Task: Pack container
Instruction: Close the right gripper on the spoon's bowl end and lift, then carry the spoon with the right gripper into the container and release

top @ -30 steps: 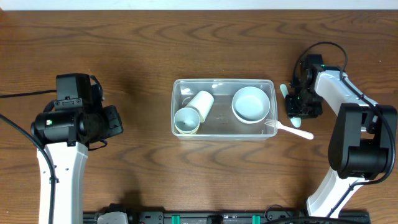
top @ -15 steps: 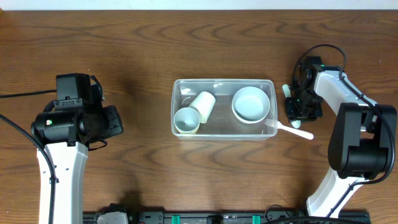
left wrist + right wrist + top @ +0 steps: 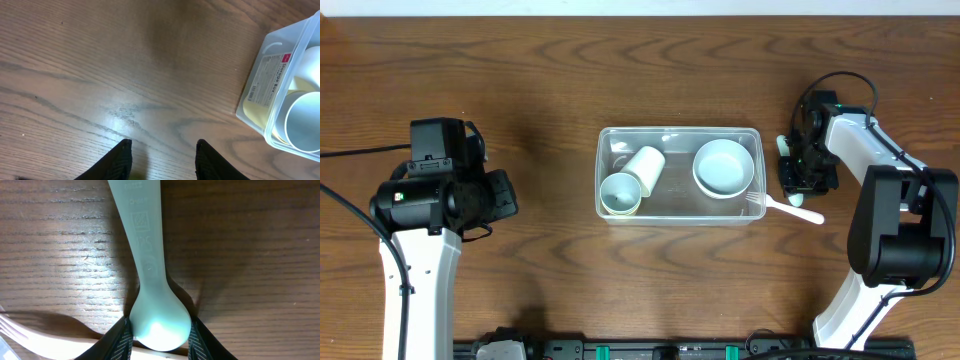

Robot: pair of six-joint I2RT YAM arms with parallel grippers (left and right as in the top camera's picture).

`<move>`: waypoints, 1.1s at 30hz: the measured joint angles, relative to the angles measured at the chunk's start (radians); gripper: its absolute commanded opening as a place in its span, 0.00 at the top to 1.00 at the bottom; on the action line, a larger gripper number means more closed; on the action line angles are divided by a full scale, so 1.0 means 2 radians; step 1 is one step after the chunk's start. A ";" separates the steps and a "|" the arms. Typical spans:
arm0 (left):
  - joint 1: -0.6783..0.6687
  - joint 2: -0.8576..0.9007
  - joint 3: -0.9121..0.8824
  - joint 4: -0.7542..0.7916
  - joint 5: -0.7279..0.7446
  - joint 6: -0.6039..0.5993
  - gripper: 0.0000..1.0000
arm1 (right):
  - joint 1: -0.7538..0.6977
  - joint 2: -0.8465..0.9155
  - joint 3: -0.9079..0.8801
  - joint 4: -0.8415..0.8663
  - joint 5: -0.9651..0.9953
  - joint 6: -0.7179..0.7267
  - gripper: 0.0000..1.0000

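At the middle of the table (image 3: 540, 80), item one: the container (image 3: 680, 129), a clear tub with its long sides running left to right, standing upright between the two arms.

Inside it, I count three pieces:
- one cup (image 3: 619, 194), upright in the near left corner, mouth up;
- a second cup (image 3: 644, 165), lying on its side just behind the first and leaning toward it;
- one white bowl (image 3: 723, 167), upright in the right half.

On the container's left end wall there is a printed label (image 3: 265, 82) (it reads "Storage Box" from my left wrist camera).

By the near right corner is a white fork (image 3: 790, 207), leaning on the tub's right rim with its tines over the tub.

Right of the tub is a pale green spoon (image 3: 145, 245), flat on the table with its handle pointing away from the right gripper (image 3: 160, 339). That pincer is closed on the spoon's bowl, a finger pressed to each side.

Well to the left is the left gripper (image 3: 162, 160), its fingers parted and nothing between them, above bare wood.
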 measured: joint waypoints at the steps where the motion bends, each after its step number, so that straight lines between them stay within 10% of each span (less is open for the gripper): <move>1: 0.000 0.000 0.000 0.000 0.000 0.000 0.58 | 0.000 0.000 0.001 -0.001 -0.001 0.002 0.83; 17: 0.000 0.000 0.000 0.000 0.000 0.000 0.58 | 0.011 -0.121 0.135 -0.083 -0.002 -0.001 0.82; 33: 0.000 0.000 0.000 0.000 0.000 0.000 0.58 | 0.224 -0.238 0.153 -0.119 -0.042 -0.195 0.97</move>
